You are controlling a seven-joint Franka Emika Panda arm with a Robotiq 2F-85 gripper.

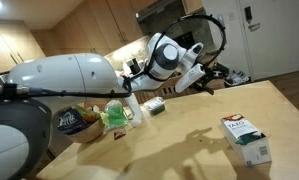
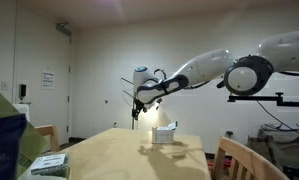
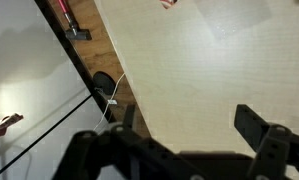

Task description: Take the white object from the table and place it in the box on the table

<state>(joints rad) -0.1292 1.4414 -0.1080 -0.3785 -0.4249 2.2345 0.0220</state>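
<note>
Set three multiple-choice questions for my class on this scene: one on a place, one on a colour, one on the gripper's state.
1. Where is the gripper? A above the table; B inside the carton; C on the floor.
2. What colour is the print on the carton? A red; B red and green; C purple.
3. How do the gripper's jaws stand? A shut on a packet; B open, empty; C shut on nothing.
Answers: 1 A, it hangs over the tabletop in an exterior view; 2 B, red and green show on it; 3 B, the wrist view shows them apart with only table between.
</note>
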